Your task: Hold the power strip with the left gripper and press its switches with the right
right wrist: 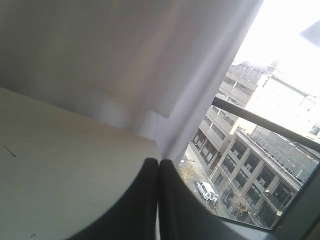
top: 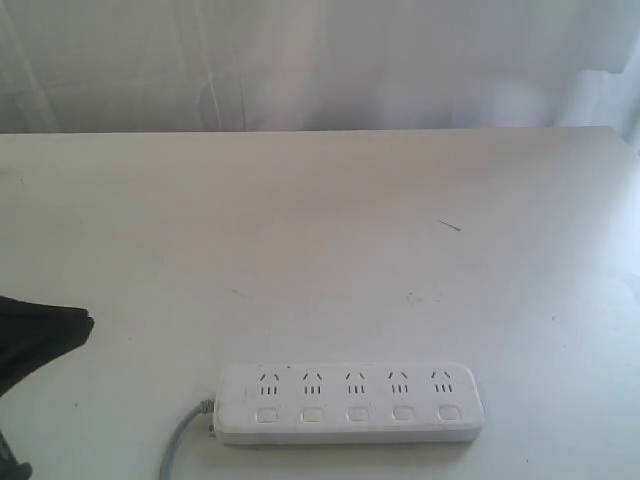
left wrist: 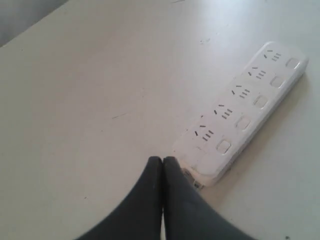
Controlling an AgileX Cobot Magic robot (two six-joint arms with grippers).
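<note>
The white power strip (top: 350, 402) lies flat near the table's front edge, its grey cord (top: 183, 442) running off its left end. Its five switches (top: 358, 412) sit in a row below the socket groups. In the left wrist view the power strip (left wrist: 245, 107) lies just beyond my left gripper (left wrist: 163, 161), which is shut and empty, its tips a short way from the strip's cord end. The switches (left wrist: 243, 122) line the strip's edge. My right gripper (right wrist: 159, 162) is shut on nothing, pointing toward a table corner, away from the strip. It is out of the exterior view.
A black part of the left arm (top: 40, 340) shows at the left edge of the exterior view. The white table (top: 320, 230) stretches back to a pale curtain (top: 320, 60). In the right wrist view the curtain (right wrist: 150, 55) hangs beside a window (right wrist: 260, 130) past the table corner.
</note>
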